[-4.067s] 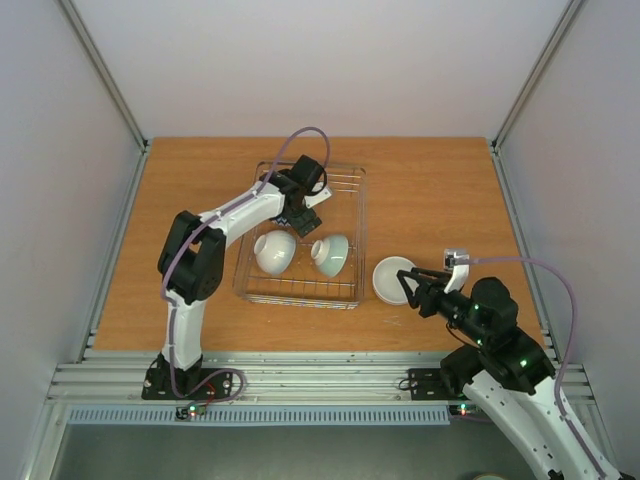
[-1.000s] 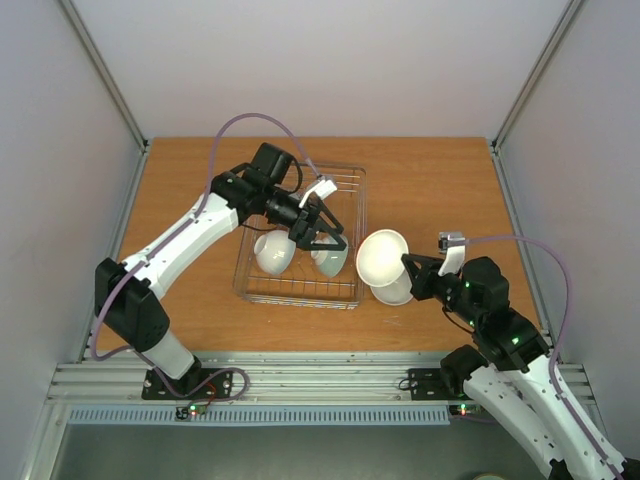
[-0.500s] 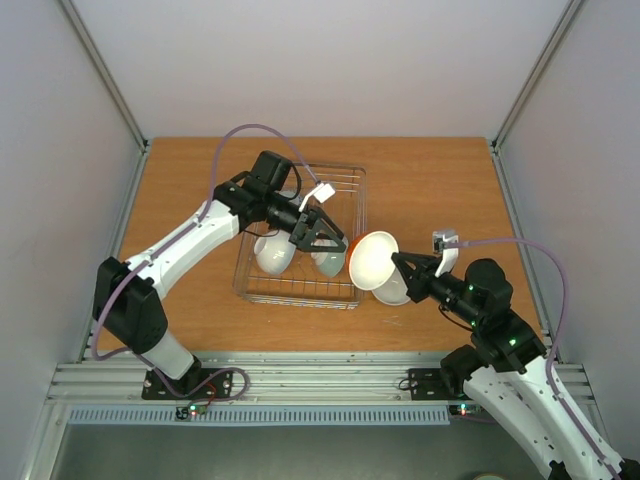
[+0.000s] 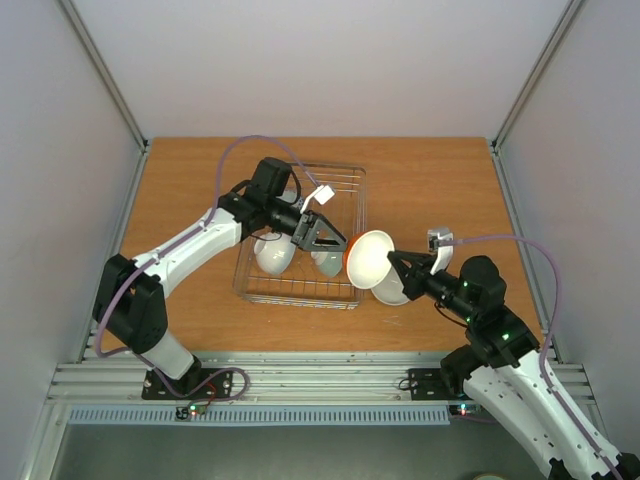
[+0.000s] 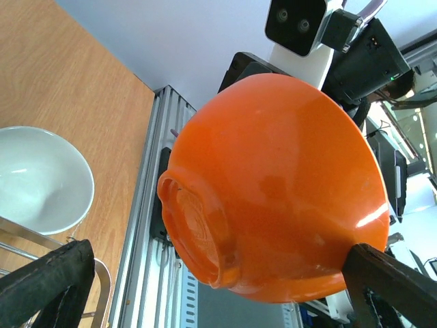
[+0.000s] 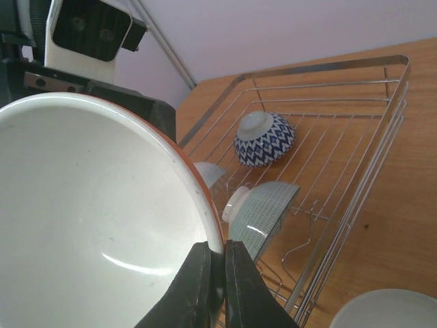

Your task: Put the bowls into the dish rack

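The right gripper (image 6: 217, 258) has its fingers pressed together on the rim of the orange bowl (image 4: 368, 258), one inside and one outside. It holds the bowl off the table (image 4: 440, 190), tipped on edge, with the white inside facing the right arm and the footed orange underside facing the left one. That pose looks meant for a hand-over: a rim pinch leaves the whole outer shell free for another grip. A white bowl (image 6: 382, 311) sits upright on the table just under and behind the lifted one, outside the rack (image 4: 357, 200), probably waiting its turn. The left gripper (image 4: 330, 240) reaches out over the rack's right edge with its fingers (image 5: 41, 280) spread wide. They frame the orange bowl's base from either side and do not appear to touch it (its wrist view shows a gap only on the left). Farther back, the rack already holds a pale green bowl (image 6: 263, 208) leaning on its side against the prongs and a blue-patterned bowl (image 6: 263, 140) turned foot-up. Another white bowl (image 4: 272, 255) stands on edge beside them, which suits draining.
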